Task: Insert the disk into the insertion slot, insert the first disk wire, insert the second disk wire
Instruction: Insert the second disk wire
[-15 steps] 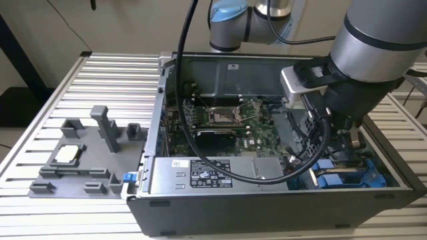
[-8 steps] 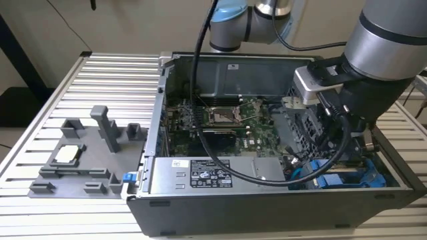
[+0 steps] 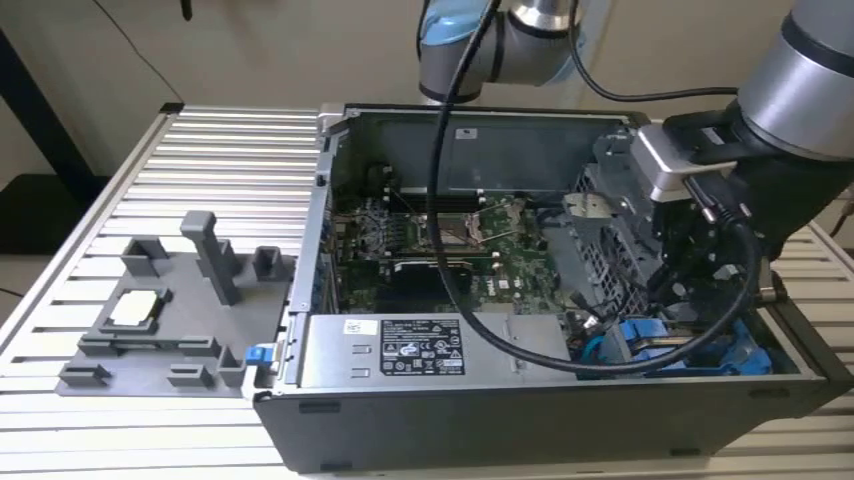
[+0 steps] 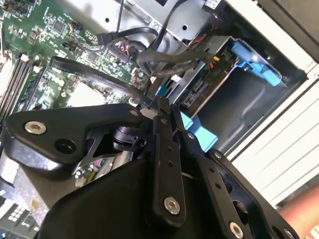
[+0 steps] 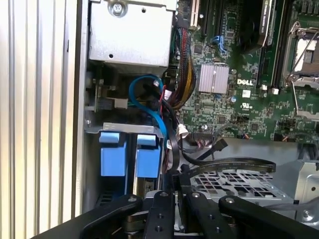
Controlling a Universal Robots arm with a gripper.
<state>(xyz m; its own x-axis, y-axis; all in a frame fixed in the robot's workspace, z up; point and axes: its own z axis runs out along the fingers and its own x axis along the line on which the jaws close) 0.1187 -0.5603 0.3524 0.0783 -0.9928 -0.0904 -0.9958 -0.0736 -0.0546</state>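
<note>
One disk (image 3: pixel 643 338) in its blue frame, seated low in the slot (image 4: pixel 249 104), front corner of the computer case (image 3: pixel 534 415) on the exterior view's right. Gripper (image 4: pixel 160 107) narrow, fingertips nearly together, just beside the disk's end among black wires (image 5: pixel 224 164). Green circuit board (image 5: pixel 234 99) beyond, ribbed worktop (image 3: pixel 227 150) underneath.

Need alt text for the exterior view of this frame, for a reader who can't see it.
A robot arm reaches down into the exterior view's right end of an open computer case, beside blue plastic parts low in the case. The green motherboard lies exposed mid-case, and a grey fixture sits on the slatted table at the view's left.
</note>
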